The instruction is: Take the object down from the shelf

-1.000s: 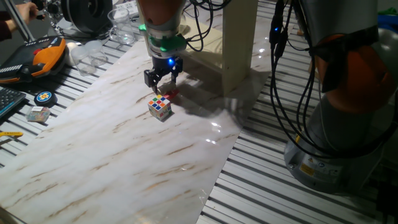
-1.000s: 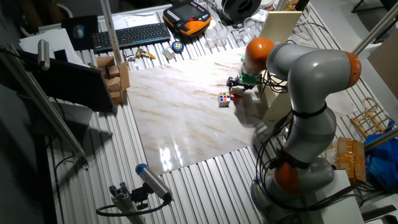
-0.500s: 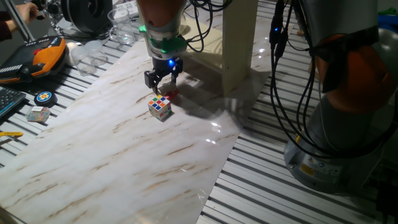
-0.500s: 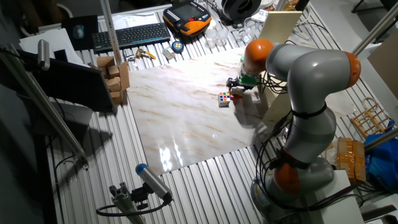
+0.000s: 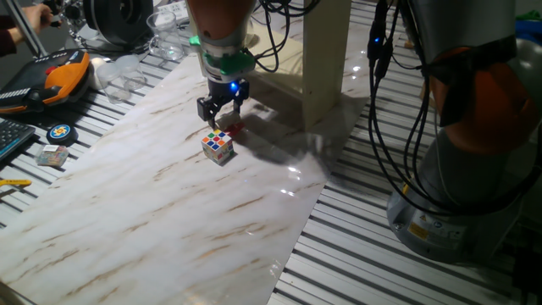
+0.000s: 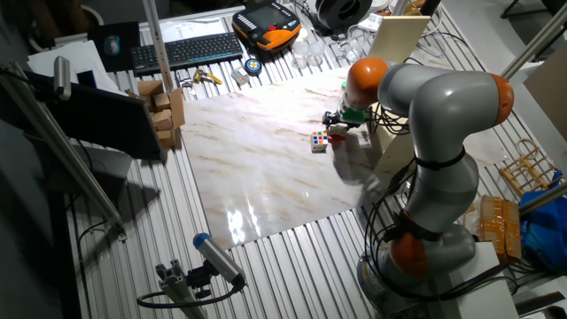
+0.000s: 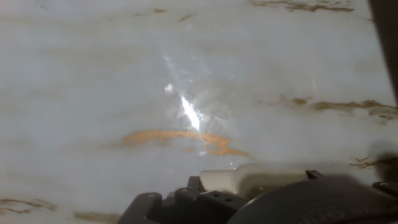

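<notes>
Multicoloured puzzle cube [image 5: 218,146]: resting on marble-patterned bench [image 5: 152,212], clear of cream wooden shelf [image 5: 326,63]; fingers [image 5: 209,107] closed on a whitish object.

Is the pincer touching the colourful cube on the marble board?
Cannot tell. In one fixed view the pincer hangs just above the cube, fingertips close to its top edge, but no clear gap or contact shows. The hand view does not show the cube.

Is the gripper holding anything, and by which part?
A whitish object is held between the fingers. The gripper is closed on it just above the puzzle cube, which sits on the marble board.
</notes>
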Motion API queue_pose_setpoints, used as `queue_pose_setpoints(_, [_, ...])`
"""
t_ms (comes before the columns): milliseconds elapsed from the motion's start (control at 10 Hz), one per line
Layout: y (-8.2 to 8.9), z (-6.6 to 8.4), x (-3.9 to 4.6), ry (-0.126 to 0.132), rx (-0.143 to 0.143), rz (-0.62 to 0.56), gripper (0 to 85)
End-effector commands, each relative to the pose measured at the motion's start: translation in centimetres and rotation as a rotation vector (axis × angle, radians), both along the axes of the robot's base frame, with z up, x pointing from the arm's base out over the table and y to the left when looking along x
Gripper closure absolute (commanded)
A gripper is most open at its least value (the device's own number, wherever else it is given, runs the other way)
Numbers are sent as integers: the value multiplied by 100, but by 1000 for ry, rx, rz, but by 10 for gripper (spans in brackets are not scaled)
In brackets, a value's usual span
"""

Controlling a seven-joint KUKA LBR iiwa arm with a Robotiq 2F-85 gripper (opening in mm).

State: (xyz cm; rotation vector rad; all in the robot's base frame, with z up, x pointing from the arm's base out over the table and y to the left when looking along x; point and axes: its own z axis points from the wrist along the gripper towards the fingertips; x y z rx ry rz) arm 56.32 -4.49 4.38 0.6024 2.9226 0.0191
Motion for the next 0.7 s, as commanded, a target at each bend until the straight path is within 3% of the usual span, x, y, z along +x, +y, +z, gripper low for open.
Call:
queue_pose_setpoints(0, [-1,-2,-2,-3,3,-2,340])
queue_pose_setpoints(200, [-2,-12,-5,-3,15,-8,340])
queue_pose_setpoints(300, [-2,-19,-6,-3,23,-13,170])
queue_pose_setpoints(600, [-4,-26,-19,-8,10,-16,170])
